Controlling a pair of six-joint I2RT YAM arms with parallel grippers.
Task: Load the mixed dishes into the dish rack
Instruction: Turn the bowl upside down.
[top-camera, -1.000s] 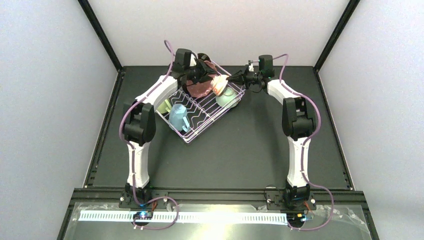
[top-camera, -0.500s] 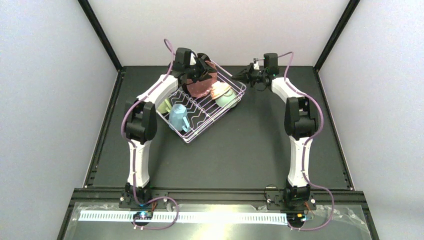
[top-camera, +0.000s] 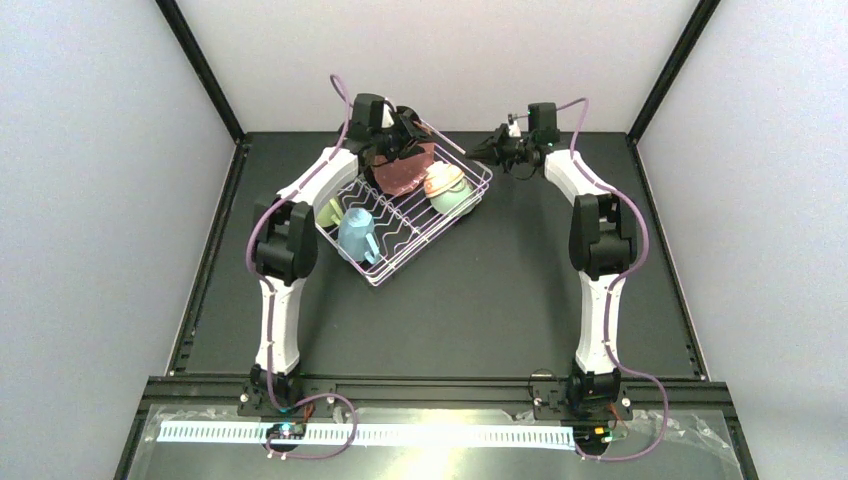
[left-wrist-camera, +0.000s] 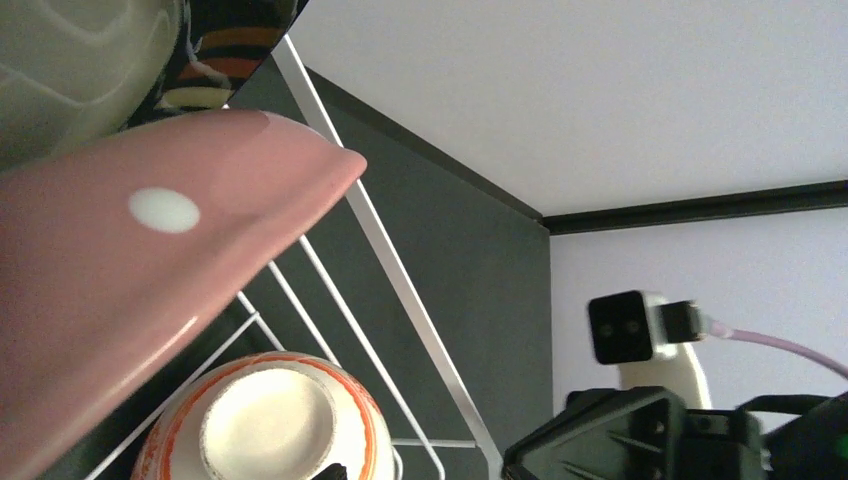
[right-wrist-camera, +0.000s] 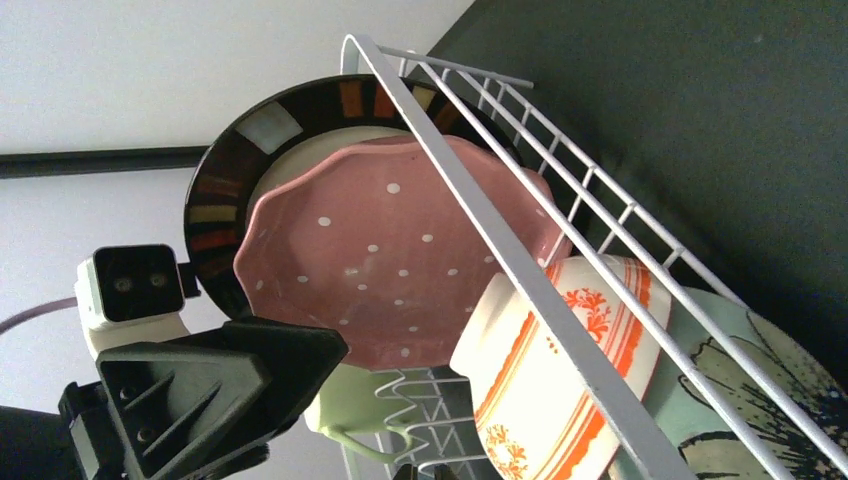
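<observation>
A light blue ceramic mug (top-camera: 357, 237) is seen in the near end of the white wire dish rack (top-camera: 381, 281), a pink white-dotted plate (top-camera: 403, 174) propped farther in. The left gripper (top-camera: 398, 138) is spread wide beside that plate, the right gripper (top-camera: 484, 152) clenched empty just outside the rack

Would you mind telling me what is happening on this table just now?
A robot is loading dishes into a white wire dish rack. The rack holds a pink spotted plate, a dark-rimmed plate, an orange-patterned bowl, a mint bowl, a light blue mug and a pale green mug. The left gripper hangs open by the pink plate; the right gripper is shut and empty outside the rack's far corner.
</observation>
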